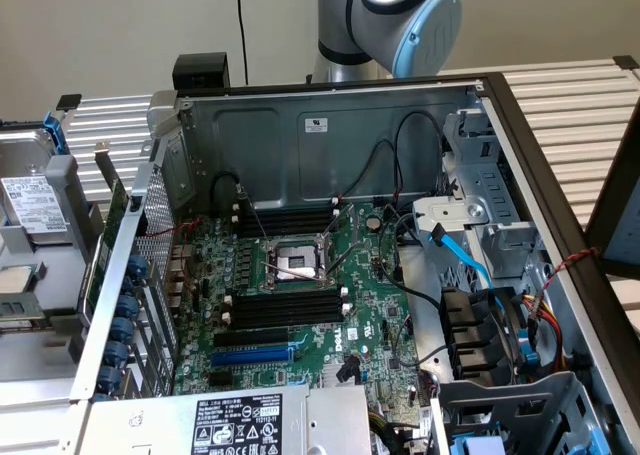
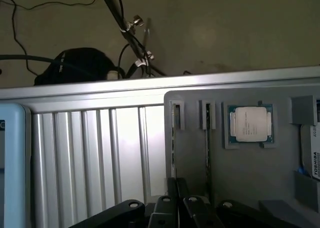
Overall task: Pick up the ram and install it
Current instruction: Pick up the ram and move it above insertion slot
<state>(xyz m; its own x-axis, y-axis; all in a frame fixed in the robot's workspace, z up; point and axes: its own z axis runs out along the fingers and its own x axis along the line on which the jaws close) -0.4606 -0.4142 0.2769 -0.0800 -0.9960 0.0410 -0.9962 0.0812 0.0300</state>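
Note:
Two thin ram sticks stand edge-on in the slots of a grey holder tray (image 2: 250,178) in the wrist view, one a greenish stick (image 2: 173,148), the other darker (image 2: 207,138). My gripper (image 2: 177,184) hangs just short of the near end of the greenish stick, its black fingers (image 2: 172,198) pressed together with nothing visible between them. In the exterior view the open computer case shows the green motherboard (image 1: 370,305) with empty long black memory slots (image 1: 285,307) beside the processor socket (image 1: 295,260). The arm's elbow (image 1: 400,15) rises behind the case.
The holder tray also carries a processor chip (image 2: 251,124) and a Toshiba drive (image 2: 312,153). Ribbed metal tabletop (image 2: 90,158) lies beside it. Inside the case are a blue expansion slot (image 1: 250,355), loose cables (image 1: 470,265) and tall metal walls (image 1: 330,145).

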